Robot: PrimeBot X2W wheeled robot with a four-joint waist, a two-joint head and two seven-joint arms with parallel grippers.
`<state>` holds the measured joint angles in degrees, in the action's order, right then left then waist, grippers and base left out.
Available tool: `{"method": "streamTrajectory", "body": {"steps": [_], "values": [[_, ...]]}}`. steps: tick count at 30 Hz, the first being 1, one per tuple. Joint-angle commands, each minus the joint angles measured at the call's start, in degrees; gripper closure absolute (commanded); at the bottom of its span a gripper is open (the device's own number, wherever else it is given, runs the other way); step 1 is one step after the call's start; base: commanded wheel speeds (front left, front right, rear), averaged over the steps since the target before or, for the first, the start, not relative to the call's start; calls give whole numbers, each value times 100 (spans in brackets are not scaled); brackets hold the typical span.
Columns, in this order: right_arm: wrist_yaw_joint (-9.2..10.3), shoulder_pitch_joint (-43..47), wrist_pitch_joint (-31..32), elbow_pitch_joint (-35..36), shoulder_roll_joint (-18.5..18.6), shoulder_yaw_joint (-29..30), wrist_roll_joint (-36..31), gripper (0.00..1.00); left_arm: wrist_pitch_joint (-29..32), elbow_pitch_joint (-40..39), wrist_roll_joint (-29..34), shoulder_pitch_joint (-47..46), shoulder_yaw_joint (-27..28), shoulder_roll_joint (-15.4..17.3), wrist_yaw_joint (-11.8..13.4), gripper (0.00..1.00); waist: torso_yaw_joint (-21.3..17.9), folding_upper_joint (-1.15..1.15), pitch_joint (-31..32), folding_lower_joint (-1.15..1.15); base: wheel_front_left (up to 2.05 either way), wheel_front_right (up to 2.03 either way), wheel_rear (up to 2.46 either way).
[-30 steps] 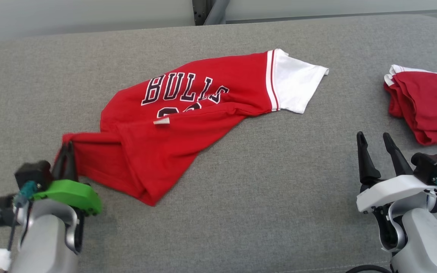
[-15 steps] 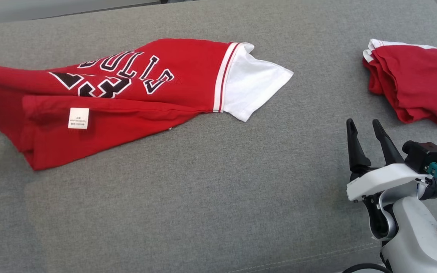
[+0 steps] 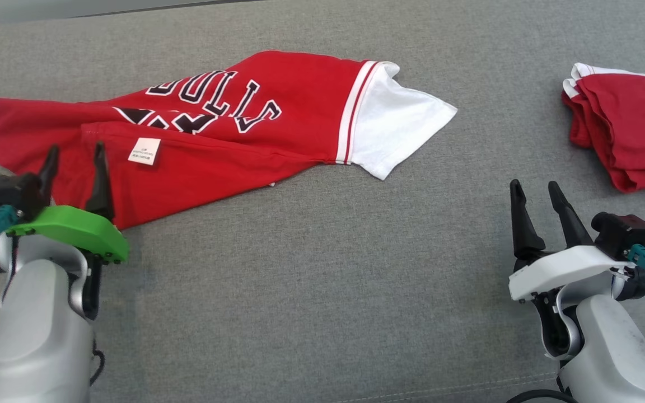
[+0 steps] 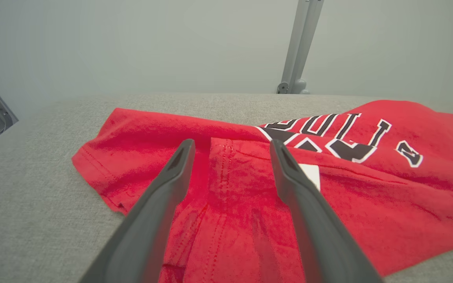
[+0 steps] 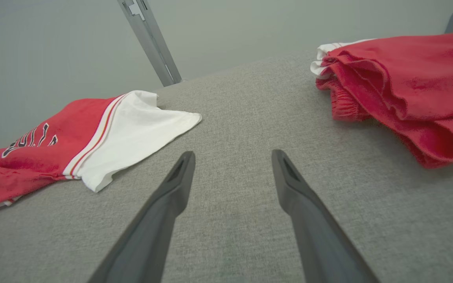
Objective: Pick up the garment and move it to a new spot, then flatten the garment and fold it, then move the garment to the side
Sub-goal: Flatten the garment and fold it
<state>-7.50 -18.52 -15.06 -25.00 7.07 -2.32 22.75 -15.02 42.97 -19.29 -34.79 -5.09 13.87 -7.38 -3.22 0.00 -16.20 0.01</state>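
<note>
Since the shirt (image 3: 277, 134) appeared to be a light, limp knit, it was judged likely to sag, bunch and drag on the cloth-covered desk (image 3: 311, 280) instead of keeping any shape. A pinch at a stitched hem or a corner was therefore thought safer than one in the slack middle. It was found lying rumpled across the far left and middle of the desk, its lower part doubled over and its white sleeve (image 3: 401, 131) pointing right. The left claw (image 3: 74, 154) was seen with fingers spread apart and nothing gripped, poised at the shirt's near left part. The right claw (image 3: 534, 187) was likewise spread and empty, over bare desk well apart from it. "BULLS" (image 3: 216, 98) could be read upside down in black letters edged with white, and a number beneath was half hidden by the fold. The print on the small white tag (image 3: 144, 151) was too small to read. Another red garment (image 3: 625, 134) lay bunched at the far right.
</note>
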Motion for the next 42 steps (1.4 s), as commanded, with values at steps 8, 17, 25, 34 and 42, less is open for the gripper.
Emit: {"method": "streamTrajectory", "body": {"steps": [8,17,25,34,42], "values": [[4,-89,-14,-32,-40,-167,41,0,-15,-240,-791,319,-490,127,-12,0,10,0,17,-1,0,0,0],[4,-101,-14,-46,10,-138,70,0,-15,20,-1283,-76,-915,509,-13,0,-250,0,-229,-1,0,0,0],[4,-185,-14,-53,-13,-135,3,0,-15,175,-1607,-333,-914,746,-13,0,-441,0,-398,-1,0,0,0],[4,-210,-14,-32,-11,-106,-22,0,-15,482,-1763,-335,-676,747,-14,0,-565,0,-474,-1,0,0,0],[4,-261,-14,-39,-41,-113,-30,0,-15,456,-1694,-393,-627,796,-14,100,-592,0,-537,-1,0,0,0]]}}
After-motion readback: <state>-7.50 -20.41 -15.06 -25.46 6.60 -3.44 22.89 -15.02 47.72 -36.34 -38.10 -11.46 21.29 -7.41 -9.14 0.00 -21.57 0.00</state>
